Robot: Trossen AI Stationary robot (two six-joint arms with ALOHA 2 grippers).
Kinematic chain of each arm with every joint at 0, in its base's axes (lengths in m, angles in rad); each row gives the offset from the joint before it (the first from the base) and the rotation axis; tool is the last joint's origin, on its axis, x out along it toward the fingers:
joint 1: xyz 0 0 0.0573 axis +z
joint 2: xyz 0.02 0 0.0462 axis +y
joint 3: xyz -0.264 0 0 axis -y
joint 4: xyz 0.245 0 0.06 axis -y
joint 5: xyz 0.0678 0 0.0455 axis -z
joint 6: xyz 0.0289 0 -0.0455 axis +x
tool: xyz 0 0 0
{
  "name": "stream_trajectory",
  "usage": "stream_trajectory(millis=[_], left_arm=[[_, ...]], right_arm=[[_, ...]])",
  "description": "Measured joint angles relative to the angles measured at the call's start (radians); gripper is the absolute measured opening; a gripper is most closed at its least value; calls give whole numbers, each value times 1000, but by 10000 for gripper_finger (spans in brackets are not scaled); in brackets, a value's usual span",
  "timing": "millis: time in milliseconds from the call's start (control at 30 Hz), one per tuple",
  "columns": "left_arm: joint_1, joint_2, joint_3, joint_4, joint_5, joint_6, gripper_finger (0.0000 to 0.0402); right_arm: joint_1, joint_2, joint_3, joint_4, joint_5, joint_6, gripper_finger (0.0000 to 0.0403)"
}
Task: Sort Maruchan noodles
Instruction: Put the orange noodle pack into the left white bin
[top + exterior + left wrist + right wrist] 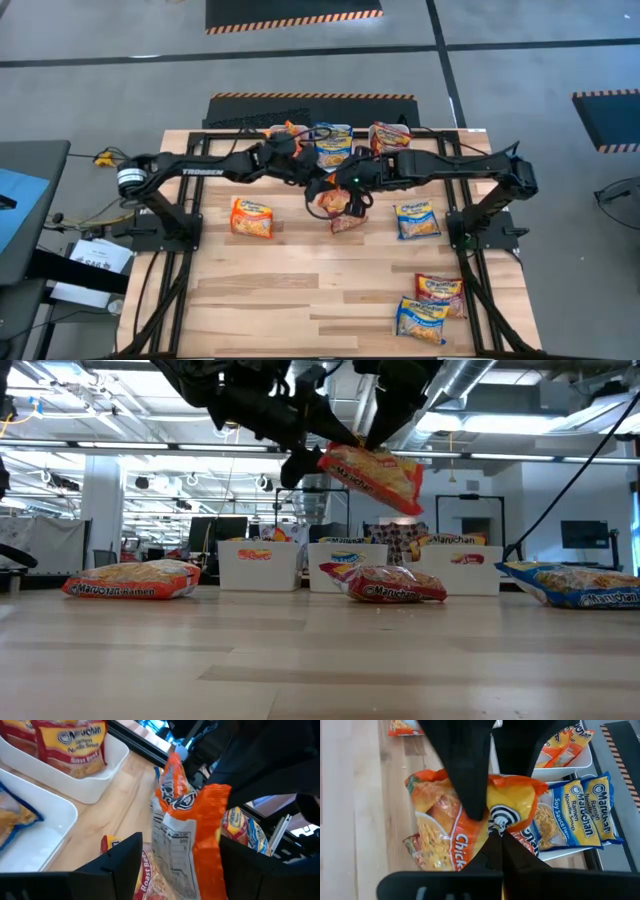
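The wooden table (260,290) carried loose Maruchan noodles packets, with three white tubs (258,565) along its far edge at twelve o'clock. Both dark arms met over the table's middle. The right gripper (496,827) had its jaws pressed together on the top edge of an orange packet (372,472), which hung tilted in the air well above the wood, in the low view. The left gripper (180,852) stood just beside it with its jaws partly open, the orange packet's lower part lying between the two dark fingers (117,862) without a clear touch on either.

A dark red packet (397,585) lay on the table directly beneath the lifted one. At nine o'clock of it lay another orange packet (251,217); at three o'clock a blue packet (415,219). Toward five o'clock, near the table's front right corner, a red packet (439,289) and a second blue packet (421,319) lay close together.

From above, the arms hid most of the held packet and much of the tubs, so their contents showed only in part: orange packs in one, blue in the middle, red in the third. Whether the left fingers brushed the wrapper could not be told
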Motion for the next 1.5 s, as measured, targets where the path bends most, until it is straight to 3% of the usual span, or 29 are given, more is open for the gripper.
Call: stream_trajectory(millis=[200, 300, 633, 867, 1000, 1133, 1367, 1500], left_arm=[[0, 33, 25, -1, 43, 35, 216], [-1, 33, 27, 2, 47, 92, 196], [-2, 29, 28, -26, 48, 217, 25], [5, 29, 26, -75, 47, 288, 25], [33, 8, 25, -169, 45, 329, 25], [95, -48, 25, -277, 30, 373, 25], [235, -191, 25, -471, -61, 474, 28], [335, -291, 25, -537, -58, 481, 29]], right_arm=[[0, 0, 0, 7, 0, 0, 5], [0, 0, 0, 8, 0, 0, 5], [5, 0, 0, 10, -3, -1, 29], [4, -1, 0, 26, 28, -16, 104], [4, -15, 0, 38, 98, -20, 148], [2, -37, 0, 37, 101, -19, 179], [-2, -68, 0, 7, 103, -39, 186], [-21, -72, 0, -5, 132, -85, 178]])
